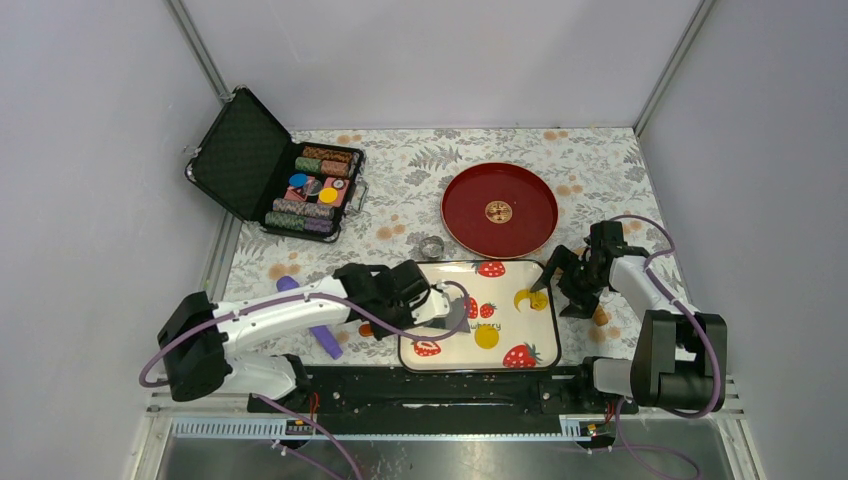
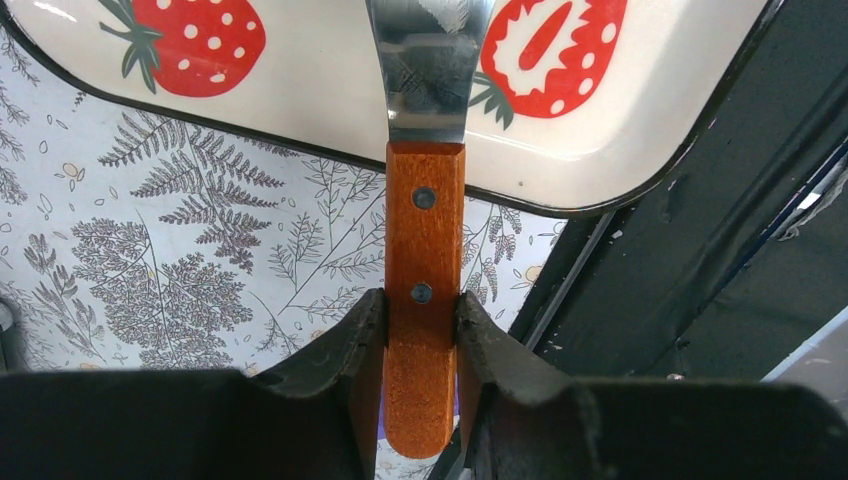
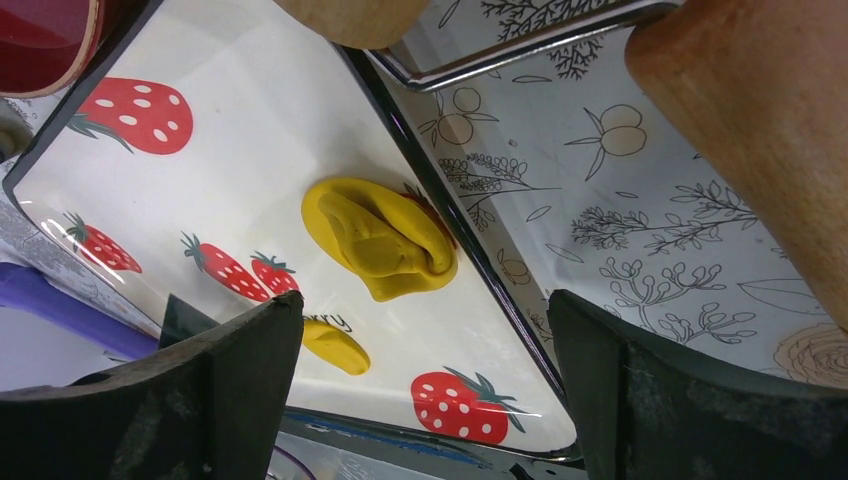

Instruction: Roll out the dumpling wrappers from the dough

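My left arm point(image 1: 290, 310) lies low toward the tray point(image 1: 515, 320), left claw point(image 2: 420, 300) pinching a scraper point(image 2: 425, 230) by its wooden handle. My right arm point(image 1: 640, 285) bends over the dough point(image 3: 385, 238), right claw point(image 3: 425, 300) spread wide.

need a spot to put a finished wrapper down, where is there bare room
Bare tablecloth lies between the poker chip case and the red plate, and in the back right corner. The strawberry tray is crowded: dough, a round wrapper, the scraper in the left tool, the right tool at its edge.
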